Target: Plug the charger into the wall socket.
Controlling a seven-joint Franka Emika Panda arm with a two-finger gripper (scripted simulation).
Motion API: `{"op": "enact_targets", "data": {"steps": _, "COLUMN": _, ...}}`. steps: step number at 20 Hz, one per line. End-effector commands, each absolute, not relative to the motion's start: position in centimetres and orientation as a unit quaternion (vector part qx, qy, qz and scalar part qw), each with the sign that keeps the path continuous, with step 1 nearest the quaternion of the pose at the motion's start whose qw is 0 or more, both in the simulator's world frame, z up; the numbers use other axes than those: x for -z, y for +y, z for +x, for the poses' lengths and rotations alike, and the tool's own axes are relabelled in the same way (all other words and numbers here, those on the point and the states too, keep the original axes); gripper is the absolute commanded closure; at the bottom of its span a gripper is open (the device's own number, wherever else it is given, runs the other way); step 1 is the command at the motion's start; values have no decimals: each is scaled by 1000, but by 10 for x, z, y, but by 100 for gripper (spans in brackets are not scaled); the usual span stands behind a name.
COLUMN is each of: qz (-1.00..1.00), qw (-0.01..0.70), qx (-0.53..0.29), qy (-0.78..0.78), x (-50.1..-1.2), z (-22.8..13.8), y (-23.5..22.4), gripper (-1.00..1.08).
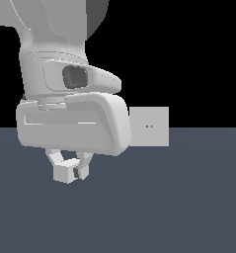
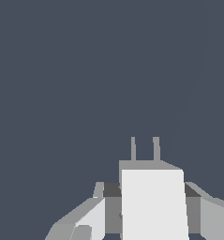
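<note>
A: First item. What do we log for the charger?

B: A small off-white rectangular block, the charger [image 1: 65, 173], with two short grey prongs [image 2: 144, 149] standing out of one end — in the wrist view we see them side by side, pointing away from the camera. It hangs above the dark blue-grey floor [image 1: 178, 207], under the arm, on the exterior view's left.

A: And what holds it?

B: The large white robot gripper [image 1: 70, 165]. We see its fingers [image 1: 53, 157] closed against the block's two sides, so we enter it as clenched on the charger. In the wrist view the grey pads [image 2: 112, 190] press the block from either flank.

A: Next item — the wall socket?

B: A flat light-grey upright square panel, the wall socket [image 1: 151, 126], with two tiny orange-brown holes [image 1: 149, 126] at its centre. It stands on the floor towards the exterior view's right, its near edge hidden behind the white gripper housing. We log the charger as well apart from it, lower in the exterior view and to its left. The wrist view shows no panel, only floor beyond the prongs.
</note>
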State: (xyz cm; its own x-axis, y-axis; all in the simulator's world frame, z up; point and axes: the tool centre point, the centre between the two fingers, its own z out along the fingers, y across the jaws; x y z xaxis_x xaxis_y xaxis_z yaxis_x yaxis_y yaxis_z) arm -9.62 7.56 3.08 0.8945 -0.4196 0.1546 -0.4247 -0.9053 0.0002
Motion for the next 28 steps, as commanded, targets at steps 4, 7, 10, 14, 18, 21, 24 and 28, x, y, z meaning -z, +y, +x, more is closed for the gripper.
{"op": "enact_targets", "data": {"steps": 4, "qz": 981, "qw": 15, "qx": -77, "qy": -180, "x": -44, "z": -93, "y": 45, "gripper": 108}}
{"op": "enact_targets", "data": {"steps": 7, "qz": 984, "qw": 13, "qx": -78, "qy": -160, "x": -51, "z": -90, "y": 29, "gripper": 108}}
{"op": "enact_targets", "data": {"steps": 10, "qz": 987, "qw": 12, "qx": -78, "qy": -141, "x": -57, "z": -87, "y": 14, "gripper": 108}}
{"op": "enact_targets", "data": {"steps": 14, "qz": 990, "qw": 10, "qx": -78, "qy": -116, "x": -66, "z": -82, "y": -5, "gripper": 108}}
{"op": "enact_targets", "data": {"steps": 18, "qz": 993, "qw": 8, "qx": -78, "qy": -91, "x": -74, "z": -76, "y": -24, "gripper": 108}}
{"op": "enact_targets", "data": {"steps": 21, "qz": 994, "qw": 6, "qx": -78, "qy": -73, "x": -80, "z": -71, "y": -37, "gripper": 108}}
{"op": "enact_targets", "data": {"steps": 24, "qz": 995, "qw": 5, "qx": -78, "qy": -57, "x": -86, "z": -65, "y": -49, "gripper": 108}}
{"op": "enact_targets", "data": {"steps": 28, "qz": 996, "qw": 3, "qx": -78, "qy": -39, "x": -92, "z": -59, "y": -62, "gripper": 108}}
